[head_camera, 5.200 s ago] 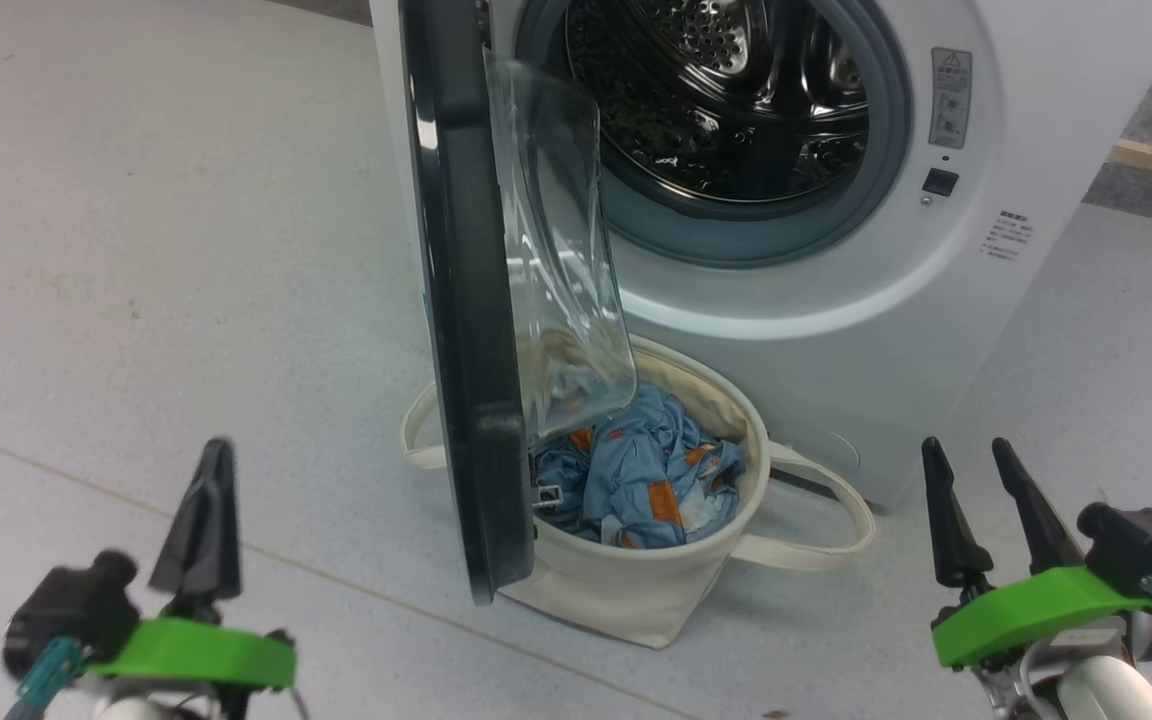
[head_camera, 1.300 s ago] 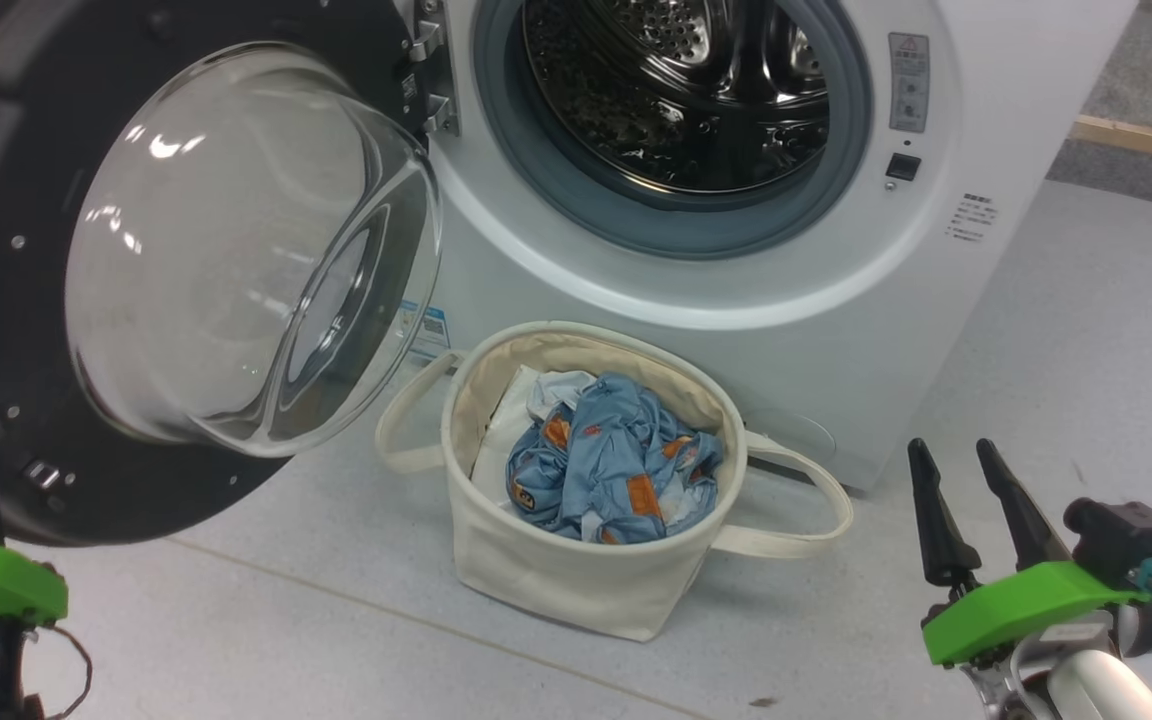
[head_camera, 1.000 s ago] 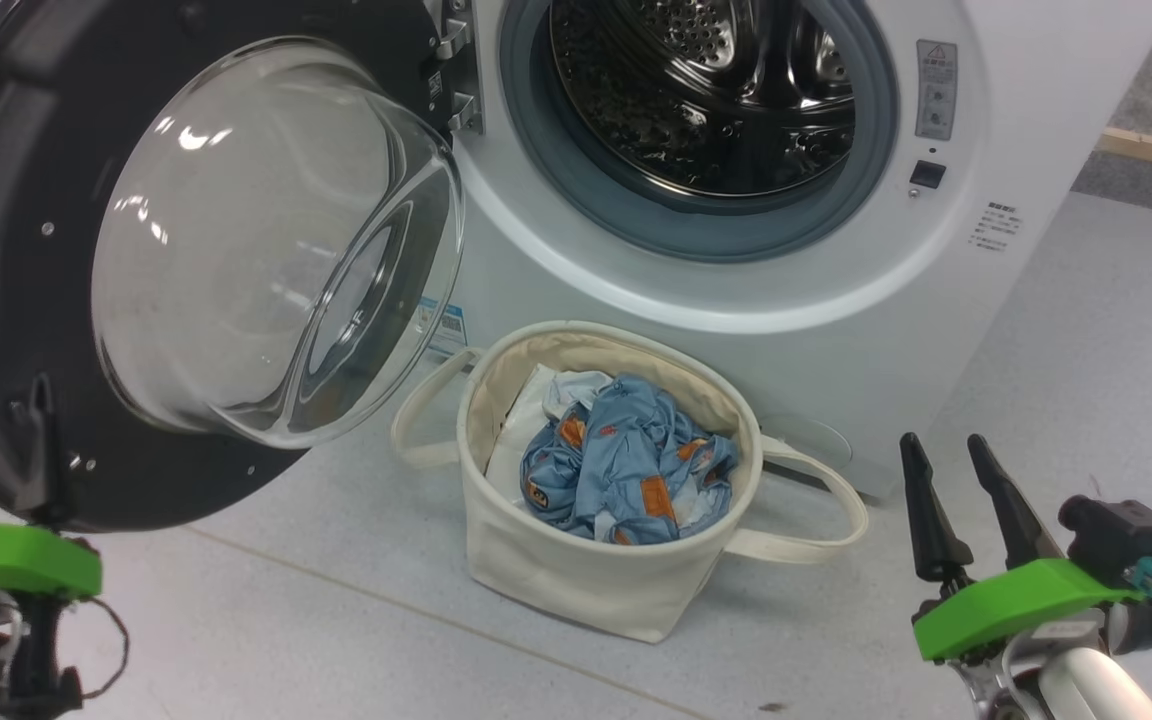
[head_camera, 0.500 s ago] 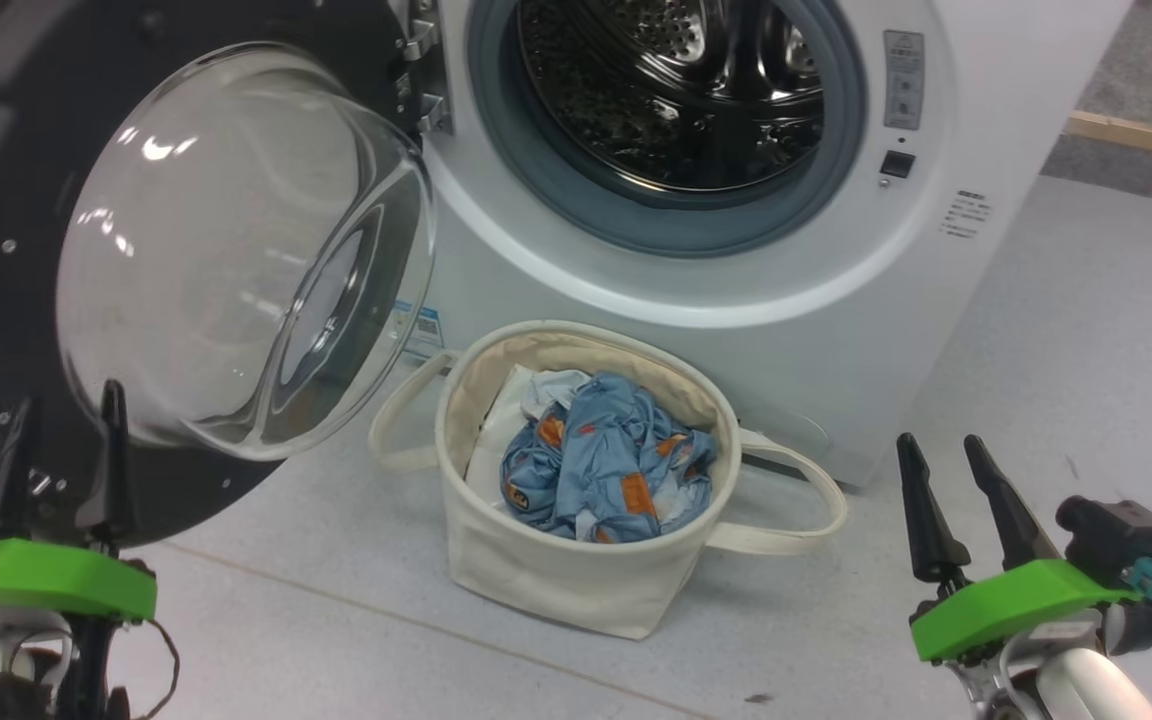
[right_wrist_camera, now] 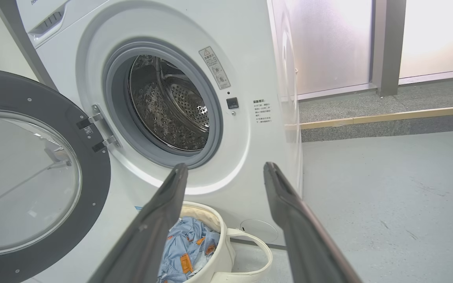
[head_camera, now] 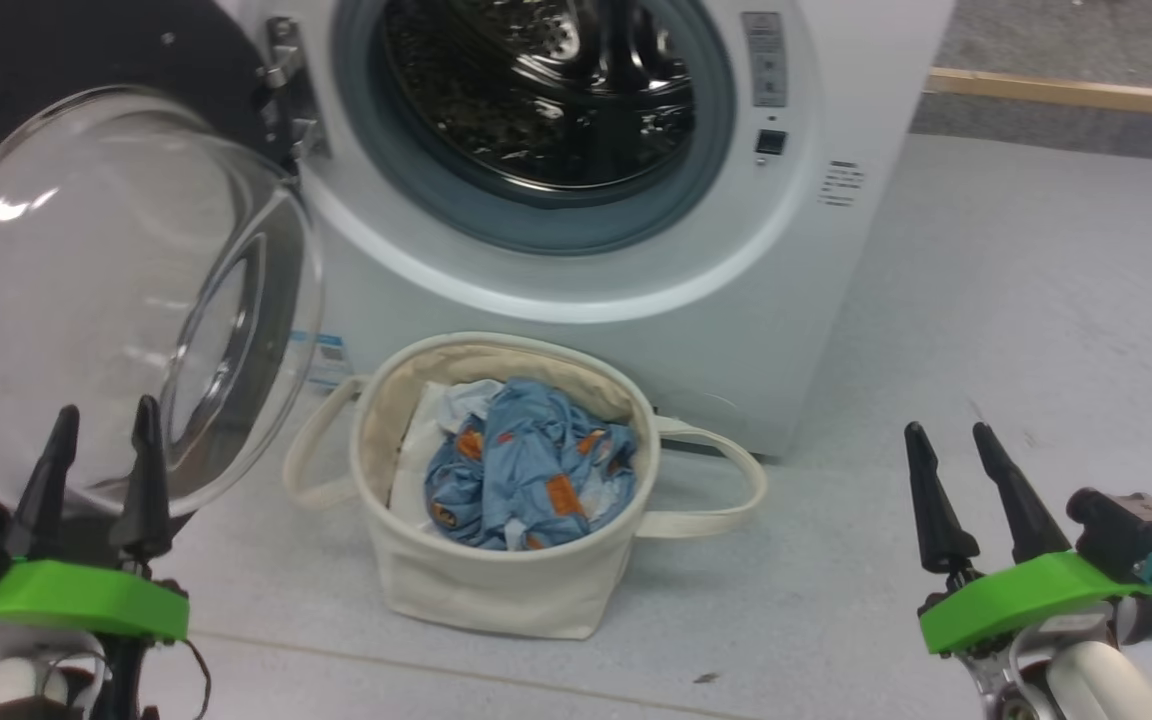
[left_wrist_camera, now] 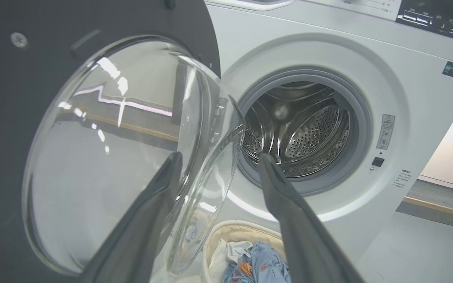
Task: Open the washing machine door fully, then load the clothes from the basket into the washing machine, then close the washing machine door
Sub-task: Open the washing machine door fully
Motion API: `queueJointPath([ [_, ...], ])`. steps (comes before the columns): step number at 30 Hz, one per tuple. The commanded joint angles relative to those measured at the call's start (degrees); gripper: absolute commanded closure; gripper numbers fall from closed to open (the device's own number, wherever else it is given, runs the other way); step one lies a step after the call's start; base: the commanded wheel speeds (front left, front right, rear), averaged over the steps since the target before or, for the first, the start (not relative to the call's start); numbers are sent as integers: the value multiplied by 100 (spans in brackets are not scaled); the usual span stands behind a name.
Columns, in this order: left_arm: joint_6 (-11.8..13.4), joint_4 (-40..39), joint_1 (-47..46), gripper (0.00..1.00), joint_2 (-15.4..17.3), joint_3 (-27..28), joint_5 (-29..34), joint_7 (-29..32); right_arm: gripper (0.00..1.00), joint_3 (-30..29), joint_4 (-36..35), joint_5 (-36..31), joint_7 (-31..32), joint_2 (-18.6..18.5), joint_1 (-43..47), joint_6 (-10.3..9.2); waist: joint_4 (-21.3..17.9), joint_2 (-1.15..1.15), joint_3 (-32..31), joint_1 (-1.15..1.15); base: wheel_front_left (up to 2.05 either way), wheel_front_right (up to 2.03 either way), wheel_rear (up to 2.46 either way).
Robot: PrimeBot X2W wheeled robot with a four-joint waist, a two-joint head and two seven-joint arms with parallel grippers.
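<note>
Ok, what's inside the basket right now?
The blue clothes lie crumpled on top, with a white cloth at their left in the head view. Whatever is beneath them in the basket is covered.

I see a pale grey speckled floor (head_camera: 1036, 330). The washing machine (head_camera: 796, 300) stands on it, the basket (head_camera: 496, 590) just in front; a dark speck (head_camera: 706, 678) lies nearby.

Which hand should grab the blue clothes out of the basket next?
Probably the right gripper: open, with bare floor between it and the clothes. The left gripper, also open, sits right in front of the door.
</note>
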Motion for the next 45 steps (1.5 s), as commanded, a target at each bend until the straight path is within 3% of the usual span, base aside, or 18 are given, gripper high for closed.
queueJointPath([
  [1, 31, -226, -162, 0, 121, 208, 58, -84, 0, 47, -201, -59, -71, -151, -192, 5, -223, 0, 3, 0, 0, 0, 0],
  [12, -20, -123, 143, 0, 28, 153, 146, -295, 0, 12, -307, -134, -71, -364, -287, 5, -1082, 0, 111, 0, 0, 0, 0],
  [19, -43, 1, 270, 0, 46, 246, 205, -363, 0, -16, -405, -175, -71, -428, -313, 5, -1369, 0, 186, 0, 0, 0, 0],
  [27, -146, 96, 310, 0, 60, 297, 264, -391, 0, -106, -391, -201, -71, -441, -326, 5, -1441, 0, 214, 0, 0, 0, 0],
  [45, -464, -32, 382, 0, -25, 398, 545, -402, 0, -111, -285, -195, -71, -538, -395, 5, -1173, 0, 152, 0, 0, 0, 0],
])
